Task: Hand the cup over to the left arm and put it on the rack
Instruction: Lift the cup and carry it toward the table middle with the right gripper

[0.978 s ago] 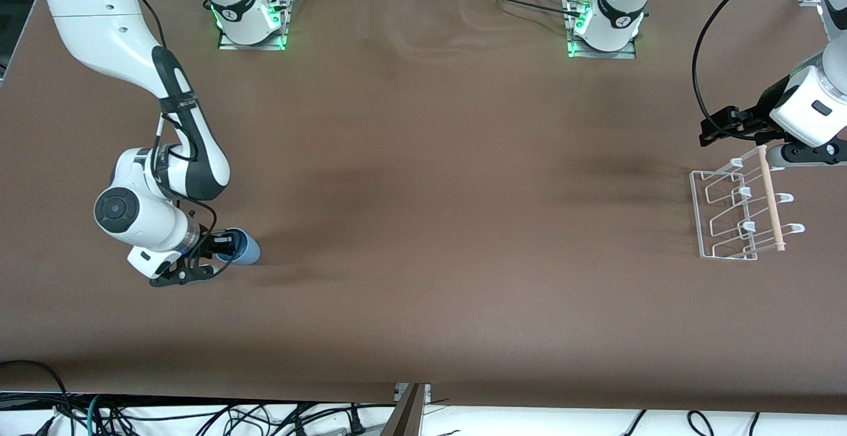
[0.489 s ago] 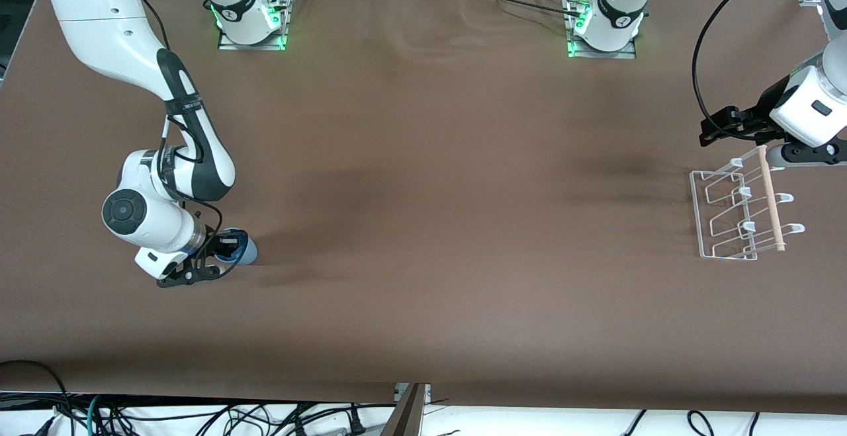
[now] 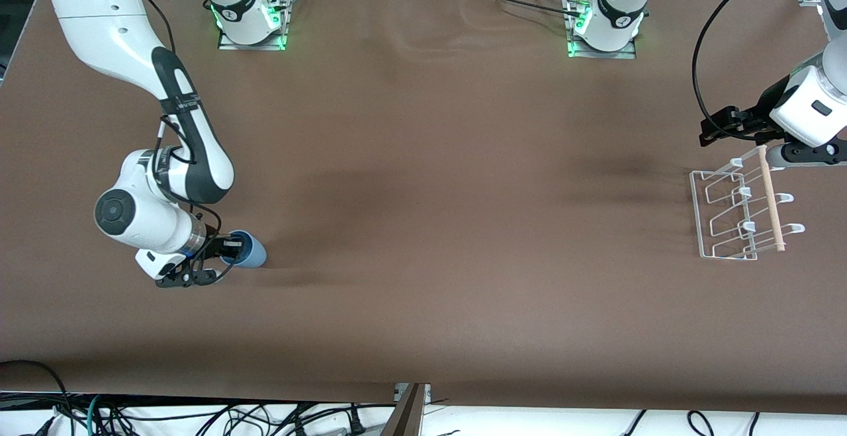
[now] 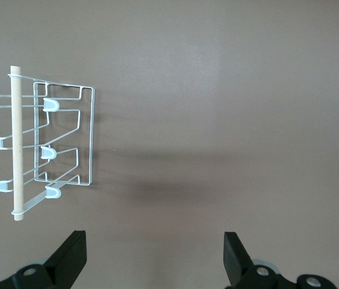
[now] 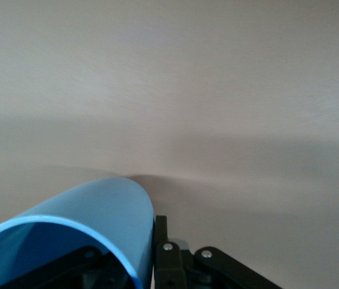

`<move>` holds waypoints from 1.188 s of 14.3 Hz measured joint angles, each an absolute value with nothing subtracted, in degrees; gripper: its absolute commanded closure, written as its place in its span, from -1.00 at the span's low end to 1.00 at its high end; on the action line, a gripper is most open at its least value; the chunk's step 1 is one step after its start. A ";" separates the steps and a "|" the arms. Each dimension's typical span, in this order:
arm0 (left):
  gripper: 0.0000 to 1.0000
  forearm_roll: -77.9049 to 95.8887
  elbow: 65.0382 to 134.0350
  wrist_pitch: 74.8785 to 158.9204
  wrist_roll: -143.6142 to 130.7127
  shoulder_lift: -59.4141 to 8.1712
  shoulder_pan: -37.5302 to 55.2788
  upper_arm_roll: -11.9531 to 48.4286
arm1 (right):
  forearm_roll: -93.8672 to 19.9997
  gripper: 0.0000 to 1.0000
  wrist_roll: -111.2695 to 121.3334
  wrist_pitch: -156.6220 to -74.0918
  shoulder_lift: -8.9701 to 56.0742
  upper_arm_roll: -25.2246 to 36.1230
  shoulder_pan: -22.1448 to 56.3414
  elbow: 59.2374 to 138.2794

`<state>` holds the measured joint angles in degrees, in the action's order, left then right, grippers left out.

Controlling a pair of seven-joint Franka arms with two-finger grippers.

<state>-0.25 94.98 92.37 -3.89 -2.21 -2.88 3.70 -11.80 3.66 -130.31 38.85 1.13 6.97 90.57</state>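
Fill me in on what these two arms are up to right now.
The right arm's claw is shut on the light-blue cup, one finger inside its mouth and one outside, low over the table at the right arm's end. The cup lies tilted on its side in that grip. The left arm waits at its own end, its claw open above the table beside the white wire rack, which holds nothing. No handover has happened yet.
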 measured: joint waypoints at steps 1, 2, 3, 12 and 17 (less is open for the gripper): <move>-1.00 -0.25 94.98 92.37 -3.89 -2.21 -2.87 3.70 | -15.25 1.00 2.17 -127.73 38.39 0.63 7.01 88.95; -1.00 -0.25 94.98 92.37 -3.89 -2.21 -2.88 3.70 | -18.10 1.00 -0.52 -124.64 37.87 -0.18 7.07 86.92; -1.00 -0.25 94.98 92.37 -3.89 -2.21 -2.87 3.70 | -19.78 1.00 -4.46 -121.76 37.47 -1.35 7.13 84.58; -1.00 1.23 94.99 92.35 -3.89 -2.56 -2.84 3.72 | -21.26 1.00 -44.67 -110.62 33.73 -22.49 7.77 71.03; -1.00 5.08 95.00 92.33 -3.84 -4.45 -2.18 3.96 | -21.27 1.00 -58.92 -111.55 33.25 -33.63 8.06 67.39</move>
